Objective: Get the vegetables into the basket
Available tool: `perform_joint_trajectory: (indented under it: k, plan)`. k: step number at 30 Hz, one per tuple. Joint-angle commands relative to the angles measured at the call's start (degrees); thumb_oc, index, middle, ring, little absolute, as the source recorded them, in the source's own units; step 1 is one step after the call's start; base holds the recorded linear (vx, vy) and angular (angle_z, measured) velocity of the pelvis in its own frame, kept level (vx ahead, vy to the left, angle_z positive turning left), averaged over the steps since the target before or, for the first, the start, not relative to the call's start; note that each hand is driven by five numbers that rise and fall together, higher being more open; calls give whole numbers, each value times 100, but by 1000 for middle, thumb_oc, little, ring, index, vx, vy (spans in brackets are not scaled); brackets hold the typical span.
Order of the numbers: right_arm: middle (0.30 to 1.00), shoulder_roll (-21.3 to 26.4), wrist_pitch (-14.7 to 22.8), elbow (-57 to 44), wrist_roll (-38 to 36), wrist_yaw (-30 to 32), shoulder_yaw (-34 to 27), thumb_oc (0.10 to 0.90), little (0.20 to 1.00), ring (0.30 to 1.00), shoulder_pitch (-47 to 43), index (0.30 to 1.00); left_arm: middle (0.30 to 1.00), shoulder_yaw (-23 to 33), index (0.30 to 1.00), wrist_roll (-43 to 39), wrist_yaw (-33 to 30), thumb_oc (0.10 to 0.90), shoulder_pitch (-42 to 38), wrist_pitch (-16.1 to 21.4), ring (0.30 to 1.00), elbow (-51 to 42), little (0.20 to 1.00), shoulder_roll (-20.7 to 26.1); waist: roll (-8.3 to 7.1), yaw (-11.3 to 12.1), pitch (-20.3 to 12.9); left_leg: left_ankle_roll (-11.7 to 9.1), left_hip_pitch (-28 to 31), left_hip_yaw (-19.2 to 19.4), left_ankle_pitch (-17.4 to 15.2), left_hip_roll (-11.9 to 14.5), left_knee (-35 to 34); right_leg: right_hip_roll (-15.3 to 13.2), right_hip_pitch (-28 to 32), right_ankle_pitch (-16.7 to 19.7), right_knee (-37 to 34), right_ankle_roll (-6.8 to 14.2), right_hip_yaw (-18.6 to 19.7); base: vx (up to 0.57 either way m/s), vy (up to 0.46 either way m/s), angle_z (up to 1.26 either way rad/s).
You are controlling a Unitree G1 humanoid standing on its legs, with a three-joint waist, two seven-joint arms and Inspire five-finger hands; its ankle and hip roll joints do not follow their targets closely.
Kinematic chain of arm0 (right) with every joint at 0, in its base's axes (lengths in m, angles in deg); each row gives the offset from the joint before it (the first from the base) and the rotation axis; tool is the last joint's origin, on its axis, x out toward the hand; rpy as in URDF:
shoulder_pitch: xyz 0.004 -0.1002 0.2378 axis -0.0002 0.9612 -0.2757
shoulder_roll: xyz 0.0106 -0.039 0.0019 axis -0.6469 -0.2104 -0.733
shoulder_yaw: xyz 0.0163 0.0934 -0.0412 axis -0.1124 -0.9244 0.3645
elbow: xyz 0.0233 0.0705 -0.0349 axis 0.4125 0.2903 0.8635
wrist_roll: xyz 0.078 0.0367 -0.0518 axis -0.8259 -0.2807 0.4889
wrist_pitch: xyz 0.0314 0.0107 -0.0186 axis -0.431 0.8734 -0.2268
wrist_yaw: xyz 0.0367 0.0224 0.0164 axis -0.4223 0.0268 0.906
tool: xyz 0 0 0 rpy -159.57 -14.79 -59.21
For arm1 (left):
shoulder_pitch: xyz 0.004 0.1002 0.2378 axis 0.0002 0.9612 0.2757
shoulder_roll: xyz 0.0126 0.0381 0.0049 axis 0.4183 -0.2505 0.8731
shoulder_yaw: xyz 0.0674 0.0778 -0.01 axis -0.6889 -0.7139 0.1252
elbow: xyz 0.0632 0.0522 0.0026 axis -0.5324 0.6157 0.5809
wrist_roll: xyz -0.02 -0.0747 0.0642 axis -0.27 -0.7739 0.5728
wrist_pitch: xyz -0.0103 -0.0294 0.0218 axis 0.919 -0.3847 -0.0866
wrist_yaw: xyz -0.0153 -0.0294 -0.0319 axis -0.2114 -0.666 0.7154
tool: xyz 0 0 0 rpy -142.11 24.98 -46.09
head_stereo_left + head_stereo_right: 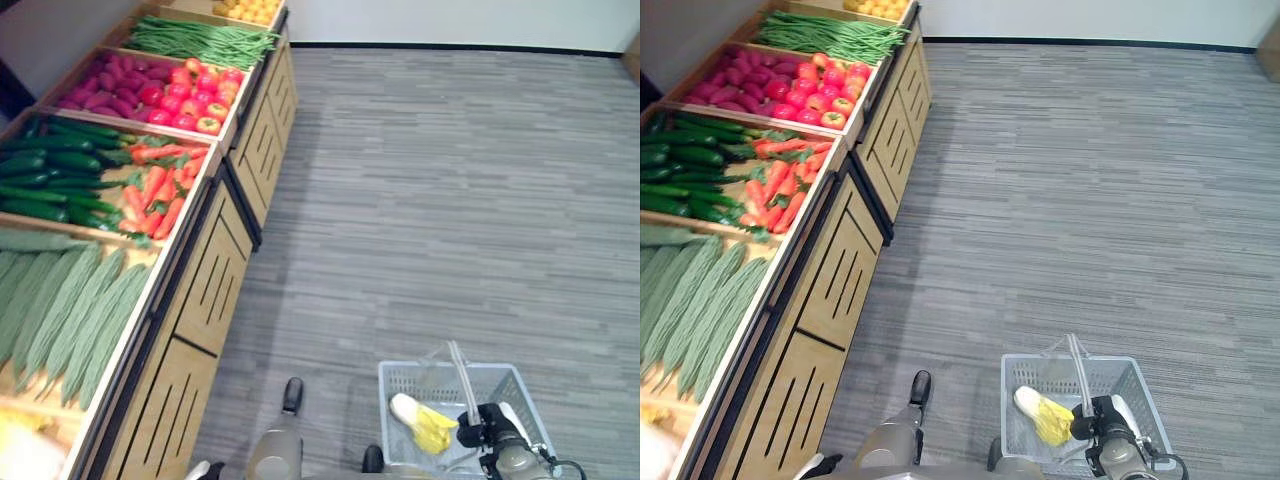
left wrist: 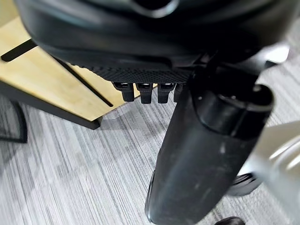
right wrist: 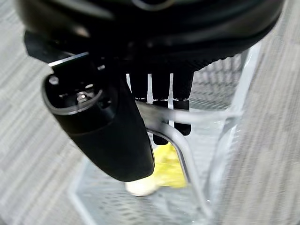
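Right wrist view: right hand curled round basket handle, yellow vegetable inside; left hand open, holding nothing.

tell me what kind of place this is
Probably a shop's produce section or a mock-up of one: wooden display bins along the robot's left hold sorted cucumbers, carrots and tomatoes, and the right hand carries a grey shopping basket by its handle.
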Motion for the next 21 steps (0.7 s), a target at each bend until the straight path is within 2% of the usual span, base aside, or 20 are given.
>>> perform_joint_trajectory:
  k: [1,4,5,8,21]
  plan:
    - [300,381,326,-616,181,130,54,400,300,300,36,300,1000,103,1000,263,-191,900,-255,14,1000,-33,1000,285,-141,-24,-237,32,-193,112,77,-76,240,-307,-155,-111,506,599,-62,118,147,-32]
    - [300,278,296,-645,240,87,62,400,300,300,52,300,1000,182,1000,283,-211,900,-257,8,1000,10,1000,395,-262,-11,-330,226,-117,328,-157,-251,351,-582,-239,93,551,803,105,179,233,-11]
    - [300,276,296,-645,240,87,62,400,300,300,51,300,1000,182,1000,283,-210,900,-257,8,1000,10,1000,397,-267,-6,-333,228,-119,336,-161,-253,354,-586,-243,93,551,806,112,121,193,-16]
    - [300,164,235,-586,207,117,90,400,300,300,-77,300,1000,262,1000,149,-277,900,-350,-9,1000,-27,1000,448,-367,18,-370,343,-61,487,-282,-373,283,-775,-409,455,569,957,190,91,147,-23]
    - [300,56,206,-489,263,33,149,400,300,300,-52,300,1000,117,1000,373,-201,900,-348,-3,1000,15,1000,479,-566,57,-466,531,-45,500,-659,-675,551,-1061,-390,1311,490,1157,247,71,74,-5]
